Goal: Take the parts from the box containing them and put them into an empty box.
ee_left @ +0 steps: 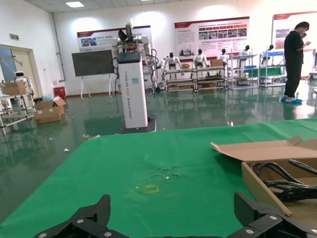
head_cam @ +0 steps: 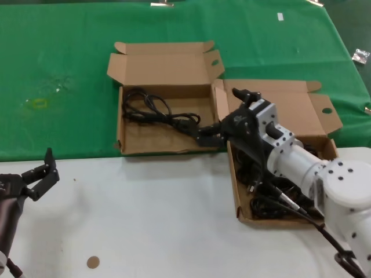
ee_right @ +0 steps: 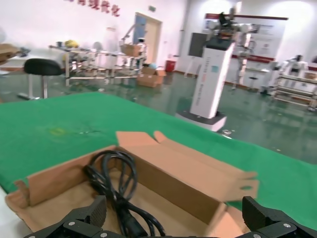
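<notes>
The wider cardboard box (head_cam: 149, 141) stands on the green cloth with its lid folded back. One black looped cord (head_cam: 152, 109) lies in it, also seen in the right wrist view as the cord (ee_right: 115, 181) on the box floor (ee_right: 168, 206). My right gripper (head_cam: 204, 136) (ee_right: 172, 214) hangs open over that cord's plug end at the box's right wall, its fingers wide apart. The squarer box (head_cam: 288, 104) lies under my right arm and holds several black cords (head_cam: 271, 202). Over the white table at front left, my left gripper (head_cam: 45, 174) (ee_left: 172, 208) is open and holds nothing.
Green cloth (head_cam: 69, 63) covers the far half of the table, with a yellowish mark (head_cam: 39, 103). The white table front (head_cam: 151, 220) carries a small brown disc (head_cam: 93, 262). A small clear packet (head_cam: 360, 55) lies at the far right. The left wrist view shows the wider box's wall (ee_left: 260, 187).
</notes>
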You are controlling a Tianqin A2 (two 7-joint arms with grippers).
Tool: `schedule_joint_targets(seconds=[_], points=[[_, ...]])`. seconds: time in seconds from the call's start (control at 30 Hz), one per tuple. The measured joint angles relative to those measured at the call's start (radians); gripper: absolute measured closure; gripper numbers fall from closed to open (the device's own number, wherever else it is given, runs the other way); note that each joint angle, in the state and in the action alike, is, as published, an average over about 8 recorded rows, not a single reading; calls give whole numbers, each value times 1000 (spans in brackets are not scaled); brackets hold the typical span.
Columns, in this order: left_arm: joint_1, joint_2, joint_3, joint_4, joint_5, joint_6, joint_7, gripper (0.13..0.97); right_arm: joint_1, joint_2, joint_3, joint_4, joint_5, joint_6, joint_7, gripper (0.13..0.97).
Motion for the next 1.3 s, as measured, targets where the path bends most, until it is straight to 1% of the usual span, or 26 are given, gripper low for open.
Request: schedule_joint_targets(seconds=[0.23,0.37,0.63,1.0,1.3], points=[[0,0,0,0,0,0,0,193,-109,11,41,102,33,76,8,129],[0,0,0,0,0,0,0,193,-170,17,65,160,52,119,12,129],[0,0,0,0,0,0,0,135,-295,29,112,276,91,206,21,129],[0,0,0,0,0,0,0,132,-451,45,171,422,139,315,31,129],[0,0,0,0,0,0,0,132,-471,47,179,441,145,330,33,129]])
